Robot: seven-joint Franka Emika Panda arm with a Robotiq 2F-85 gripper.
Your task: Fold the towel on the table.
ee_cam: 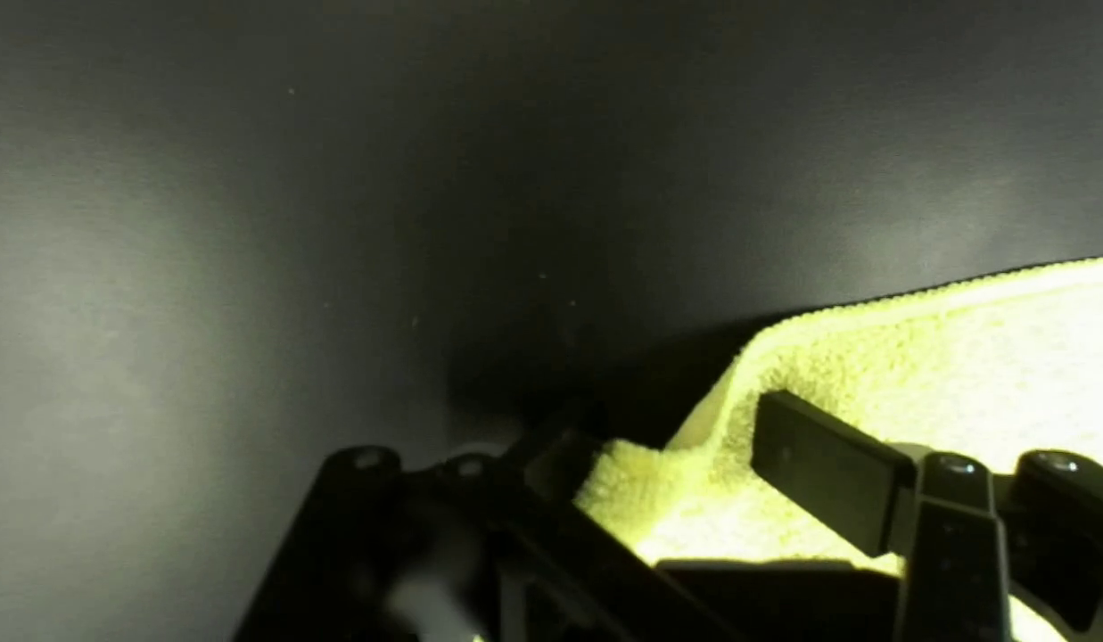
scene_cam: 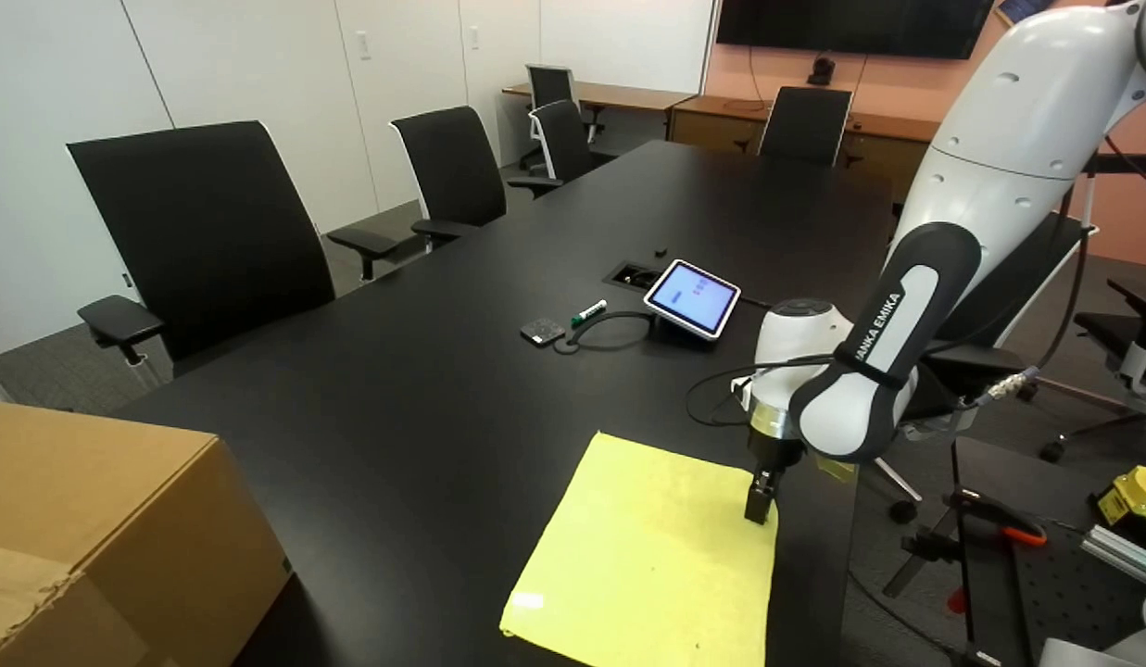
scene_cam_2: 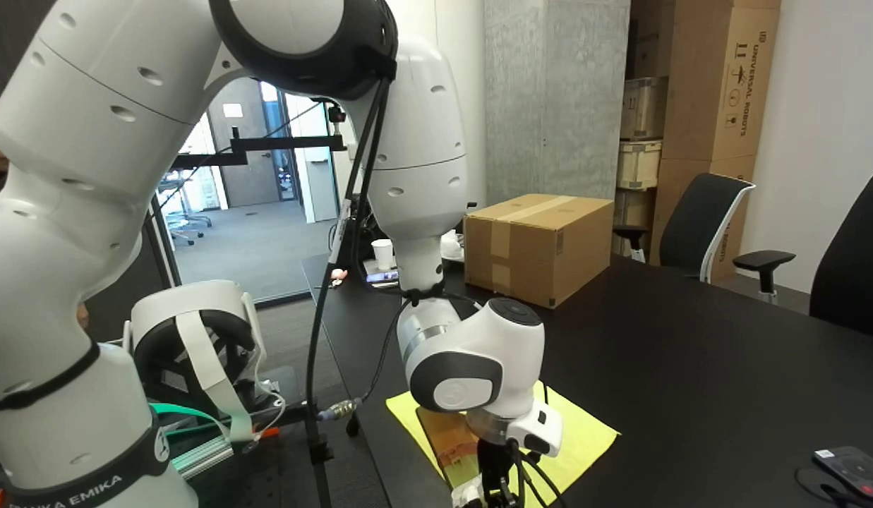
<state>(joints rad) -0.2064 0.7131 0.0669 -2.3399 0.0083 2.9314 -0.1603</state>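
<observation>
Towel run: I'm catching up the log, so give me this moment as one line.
object: towel | state: spread on table, one corner rumpled | end effector: open, at that corner | fold: not yet made

The towel (scene_cam: 661,556) was soft-looking cloth, fuzzy-napped with a stitched edge in the wrist view. The table (scene_cam: 424,417) had a smooth top with a satiny sheen. The fingers (ee_cam: 823,473) of the gripper (ee_cam: 671,443) looked smooth and matt, while the arm (scene_cam: 1026,102) seemed to be cased in smooth, glossy plastic. The box (scene_cam_2: 528,257) was matt cardboard bound with tape (scene_cam_2: 538,211). The tablet (scene_cam: 693,298) had a smooth, glassy screen, the counter (scene_cam: 707,128) looked wooden, and the column (scene_cam_2: 549,106) resembled mottled concrete.
</observation>
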